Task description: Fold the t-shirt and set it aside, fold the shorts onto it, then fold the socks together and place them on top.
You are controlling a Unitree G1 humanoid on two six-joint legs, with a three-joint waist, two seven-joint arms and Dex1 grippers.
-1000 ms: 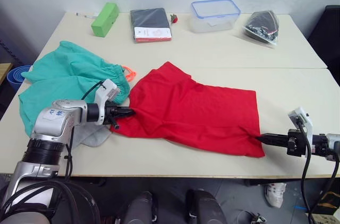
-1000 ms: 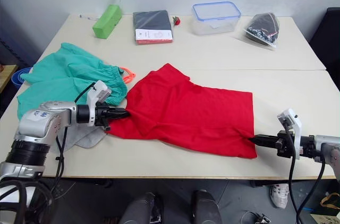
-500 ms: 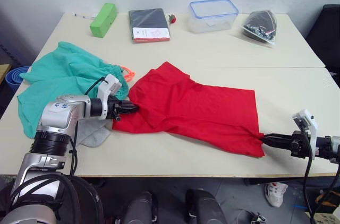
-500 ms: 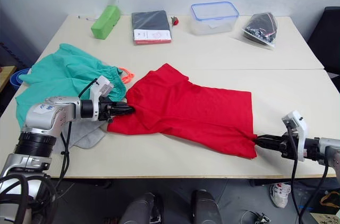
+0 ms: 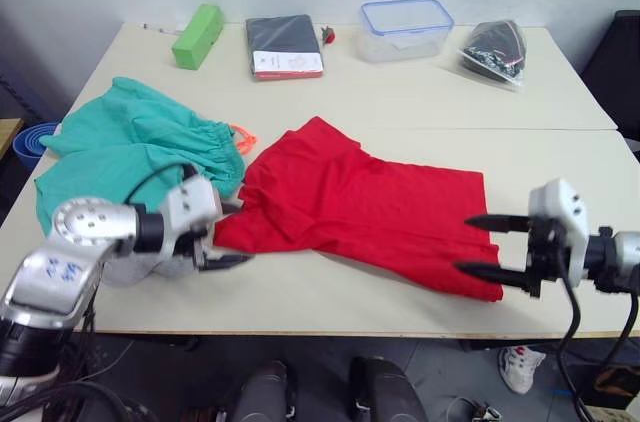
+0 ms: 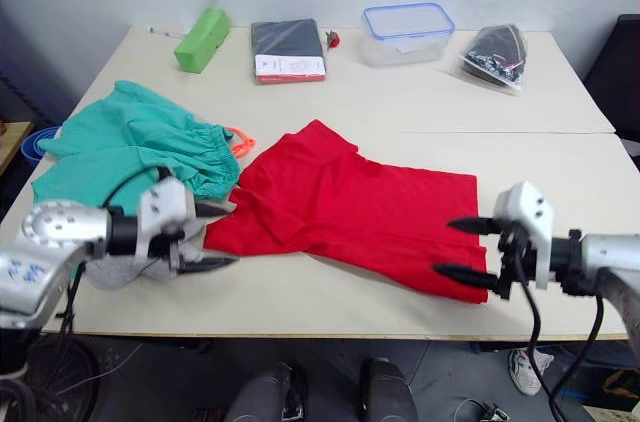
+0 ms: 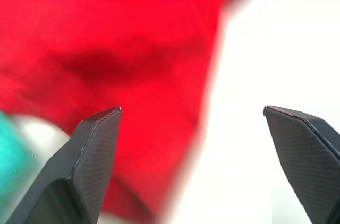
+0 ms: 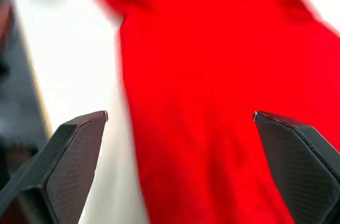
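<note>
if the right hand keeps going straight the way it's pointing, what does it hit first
The red t-shirt. The right hand is open, pointing toward the robot's left, with its fingers spread across the shirt's near right edge. Its height above the cloth is hard to judge, so it might skim over the fabric.

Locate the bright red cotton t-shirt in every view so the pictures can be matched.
Left eye view: bright red cotton t-shirt, table centre.
Right eye view: same.
Left wrist view: red cloth beyond the fingers.
Right wrist view: red cloth.
Shared landmark: teal-green fabric shorts.
</note>
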